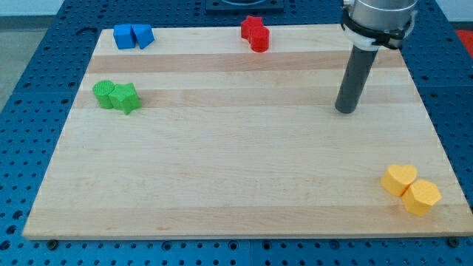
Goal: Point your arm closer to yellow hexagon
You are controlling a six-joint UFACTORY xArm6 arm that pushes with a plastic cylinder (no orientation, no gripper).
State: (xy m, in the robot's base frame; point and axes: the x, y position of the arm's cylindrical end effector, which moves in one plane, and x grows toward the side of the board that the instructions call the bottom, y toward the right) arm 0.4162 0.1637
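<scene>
The yellow hexagon (pixel 422 197) lies at the board's bottom right corner, touching a yellow heart (pixel 399 179) on its upper left. My tip (pixel 345 110) rests on the wooden board at the upper right, well above and to the left of the yellow hexagon. The dark rod rises from the tip to the arm's grey flange (pixel 378 16) at the view's top.
A blue cube (pixel 123 36) and a blue triangular block (pixel 143 35) sit at the top left. A red star (pixel 251 26) and a red cylinder (pixel 259 39) are at the top middle. A green cylinder (pixel 104 94) and a green star (pixel 126 97) lie at the left.
</scene>
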